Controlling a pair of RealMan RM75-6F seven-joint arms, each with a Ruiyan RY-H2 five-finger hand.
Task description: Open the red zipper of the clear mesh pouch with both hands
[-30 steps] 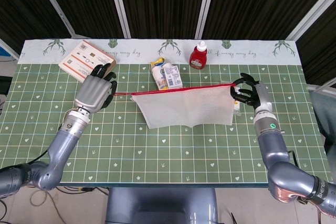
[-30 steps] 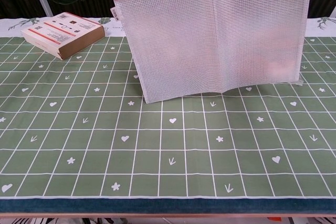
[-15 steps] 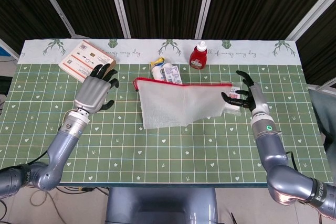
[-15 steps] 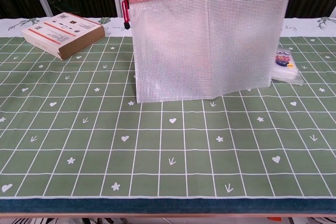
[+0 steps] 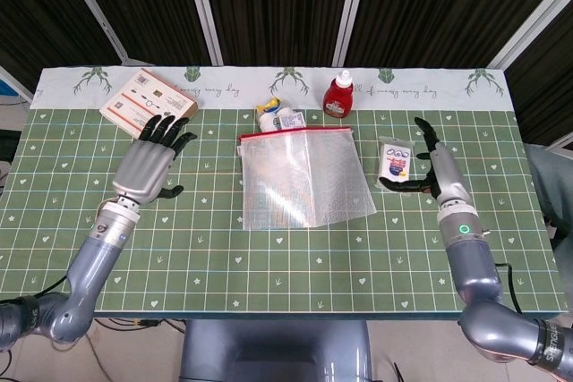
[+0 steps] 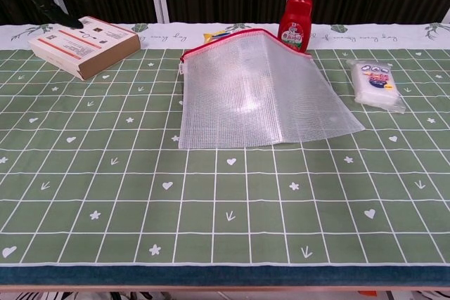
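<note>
While both hands hover with their fingers spread and nothing in them, the clear mesh pouch lies sloping near the middle of the green grid-patterned table mat, its red zipper running along the far edge. In the chest view that far edge arches up slightly where it rests against a small yellow-and-white packet behind it. The left hand hangs above the mat well apart from the pouch, fingertips pointing toward a flat cardboard box with an orange-striped label that sits at the far left corner. The right hand is released too, palm turned inward, just beside a small white wrapped packet with a colourful label, which lies between that hand and the pouch. A red squeeze bottle with a white cap stands upright just beyond the pouch's far right corner.
</note>
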